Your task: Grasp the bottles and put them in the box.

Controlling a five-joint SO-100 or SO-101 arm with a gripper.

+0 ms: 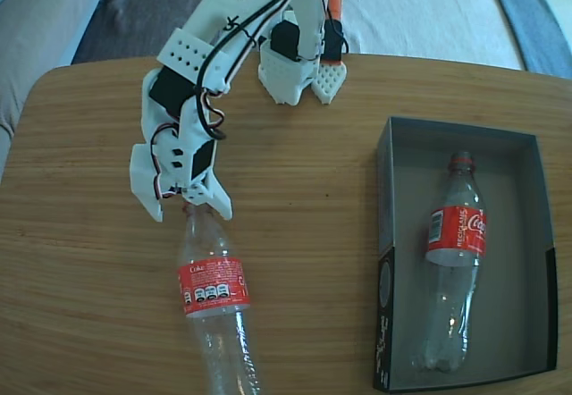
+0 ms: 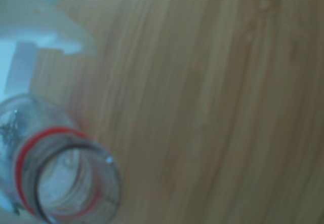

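Two bottles show in the fixed view: one bottle [image 1: 213, 301] lies on the table [image 1: 89, 261] with its open neck right at the gripper [image 1: 192, 205], whose white fingers sit either side of the neck, though I cannot tell whether they press on it. Well off to the gripper's side, toward the picture's right, the other bottle [image 1: 454, 261] lies inside the box [image 1: 384, 270]. Up close in the wrist view, the bottle's open mouth [image 2: 76, 183] and red ring fill the lower left corner.
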